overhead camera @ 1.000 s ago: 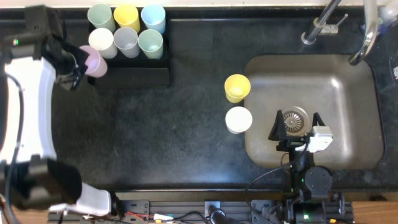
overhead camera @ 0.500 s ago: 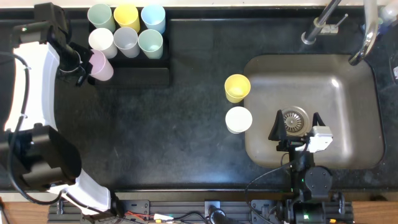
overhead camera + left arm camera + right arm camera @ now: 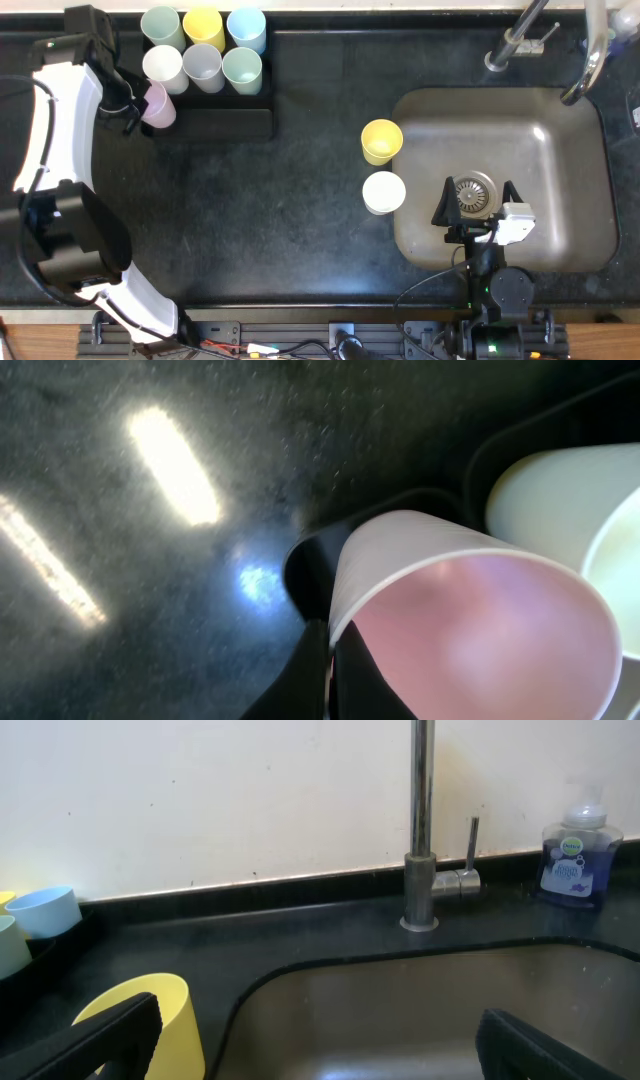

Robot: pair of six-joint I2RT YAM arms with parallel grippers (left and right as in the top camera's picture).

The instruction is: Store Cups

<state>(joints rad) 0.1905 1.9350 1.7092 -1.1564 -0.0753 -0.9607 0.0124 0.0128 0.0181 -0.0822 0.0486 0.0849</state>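
My left pincer [image 3: 139, 105], clamped on the rim of the tilted pink cup [image 3: 160, 102] (mouth towards my wrist), holds it at the black rack's [image 3: 215, 122] left edge, empty front slots just rightward.

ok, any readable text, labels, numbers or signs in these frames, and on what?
No text can be read.
Blue soap bottle with a white pump behind the steel sink: it carries a label, but the print is too small and blurred to read.
Translucent pink plastic cup, yellow plastic cup, white plastic cup and the cups in the black rack: no print visible.
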